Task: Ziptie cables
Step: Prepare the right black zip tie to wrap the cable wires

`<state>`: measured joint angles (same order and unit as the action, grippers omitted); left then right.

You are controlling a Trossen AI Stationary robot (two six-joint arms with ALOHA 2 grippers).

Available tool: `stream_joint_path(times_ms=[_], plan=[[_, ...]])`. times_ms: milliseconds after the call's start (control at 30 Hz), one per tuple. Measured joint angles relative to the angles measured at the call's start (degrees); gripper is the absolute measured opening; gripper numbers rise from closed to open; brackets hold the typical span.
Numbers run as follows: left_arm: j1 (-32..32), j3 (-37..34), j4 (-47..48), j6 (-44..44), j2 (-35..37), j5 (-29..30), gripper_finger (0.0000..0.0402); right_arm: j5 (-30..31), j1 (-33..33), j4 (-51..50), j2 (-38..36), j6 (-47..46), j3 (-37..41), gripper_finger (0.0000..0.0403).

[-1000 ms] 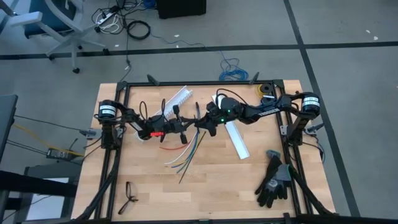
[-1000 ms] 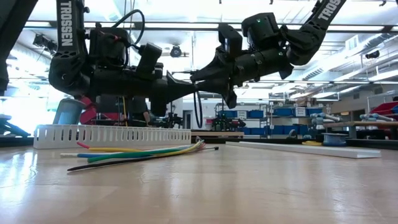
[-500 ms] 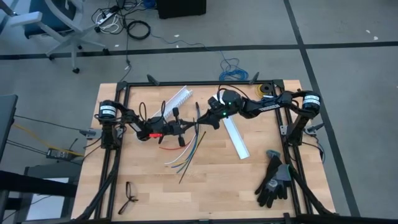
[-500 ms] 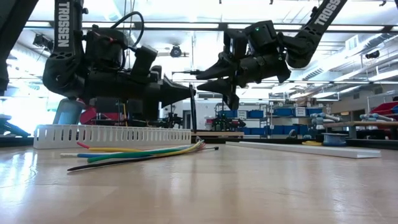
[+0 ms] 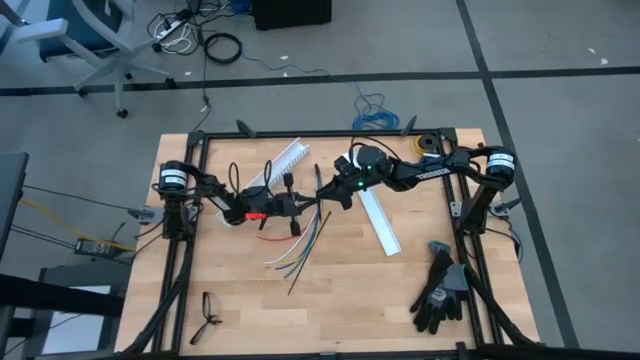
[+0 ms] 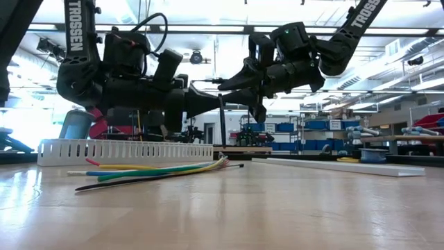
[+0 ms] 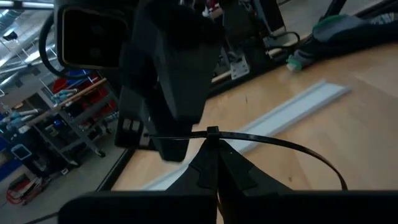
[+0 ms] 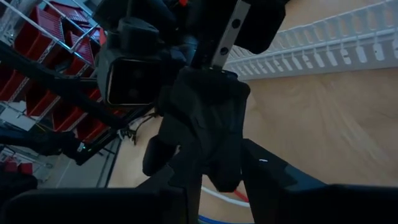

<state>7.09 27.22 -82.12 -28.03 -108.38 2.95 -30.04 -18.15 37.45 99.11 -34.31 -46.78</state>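
Even overhead light, table (image 5: pixel 350 290) bright with soft shadows. Low view backlit by ceiling lights; arms silhouetted. Wrist views dim, near fingers blurred.

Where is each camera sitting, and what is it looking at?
High view: above, looking straight down at the table, both arms and the cables.
Low view: at tabletop height, looking across; both arms hang overhead.
Left wrist view: on the left arm, past the left gripper shut on a zip tie.
Right wrist view: on the right arm, facing the left gripper.
High and low views share the cables.
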Motion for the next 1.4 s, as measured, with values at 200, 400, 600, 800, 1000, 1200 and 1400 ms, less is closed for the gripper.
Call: stream_joint_path(times_ms=[200, 400, 600, 800, 1000, 1200, 1400], plan=[[0.0, 1.2, 1.7, 0.0, 0.0, 0.0, 0.0000, 0.0, 0.0, 0.0, 0.0, 0.5, 0.0, 0.0094], [0.0, 1.8, 2.2, 0.0, 0.0, 0.0, 0.0000, 0.3, 0.1, 0.0, 0.0, 2.6, 0.0, 0.0029], [0.0, 1.8, 2.6, 0.0, 0.0, 0.2, 0.0000, 0.5, -0.4, 0.2, 0.0, 5.0, 0.0, 0.0001], [-0.8, 1.8, 4.2, 0.1, 0.0, 0.3, 0.0000, 1.8, -2.3, 2.1, 0.0, 5.1, 0.1, 0.0000], [-1.2, 1.8, 4.3, 0.2, 0.1, 0.2, 0.0000, 2.0, -4.3, 3.4, 0.0, 4.8, 0.1, 0.0000], [-1.2, 1.8, 4.3, 0.2, 0.1, 0.1, 0.0000, 1.8, -4.9, 3.6, 0.0, 4.6, 0.1, 0.0000], [-1.4, 1.8, 4.6, 0.2, 0.1, 0.9, 0.0002, -2.8, -4.9, 3.7, 0.0, 6.9, 0.1, 0.0009]])
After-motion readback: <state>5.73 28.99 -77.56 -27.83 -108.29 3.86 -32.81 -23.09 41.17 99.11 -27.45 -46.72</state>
